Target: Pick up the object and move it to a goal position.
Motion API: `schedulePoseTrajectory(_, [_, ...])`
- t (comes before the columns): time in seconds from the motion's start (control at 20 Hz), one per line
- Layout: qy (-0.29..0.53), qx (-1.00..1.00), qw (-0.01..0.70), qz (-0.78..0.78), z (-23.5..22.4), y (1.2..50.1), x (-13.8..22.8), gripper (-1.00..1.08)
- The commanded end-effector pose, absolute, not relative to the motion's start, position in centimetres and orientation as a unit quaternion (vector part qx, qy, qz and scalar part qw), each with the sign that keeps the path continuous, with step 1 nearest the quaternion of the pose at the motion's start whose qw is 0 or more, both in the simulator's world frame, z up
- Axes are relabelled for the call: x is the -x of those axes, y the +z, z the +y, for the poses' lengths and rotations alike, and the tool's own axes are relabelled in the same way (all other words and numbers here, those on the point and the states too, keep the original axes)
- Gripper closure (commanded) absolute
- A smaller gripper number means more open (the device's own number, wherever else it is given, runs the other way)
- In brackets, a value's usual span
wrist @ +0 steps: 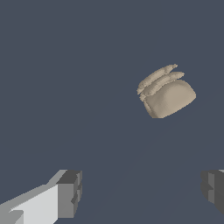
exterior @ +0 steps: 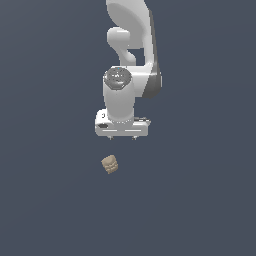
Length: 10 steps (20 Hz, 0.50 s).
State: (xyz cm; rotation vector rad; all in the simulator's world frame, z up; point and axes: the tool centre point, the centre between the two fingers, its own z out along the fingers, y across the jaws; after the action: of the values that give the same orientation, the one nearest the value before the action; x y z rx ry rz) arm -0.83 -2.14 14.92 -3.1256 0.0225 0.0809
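The object (exterior: 110,164) is a small tan, lumpy block with ridged sides, lying on the dark grey floor. In the exterior view it sits just below the white gripper (exterior: 122,137) and slightly toward that view's left, apart from it. The wrist view shows the object (wrist: 166,92) ahead of the gripper (wrist: 142,192), outside the gap between the fingers. Both grey fingertips (wrist: 70,192) stand wide apart with nothing between them, so the gripper is open.
The white arm (exterior: 131,45) rises behind the gripper toward the top of the exterior view. A plain dark grey surface (exterior: 200,200) fills everything else in both views.
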Motion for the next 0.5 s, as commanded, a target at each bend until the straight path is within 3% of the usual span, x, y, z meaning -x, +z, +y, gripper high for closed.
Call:
schedulePoseTrajectory(0.0, [0.025,1.0,0.007,-0.001,-2.3,14.8,0.6,-0.92])
schedulePoseTrajectory(0.45, [0.02,0.998,0.005,-0.064,-3.5,13.5,-1.2,-0.92])
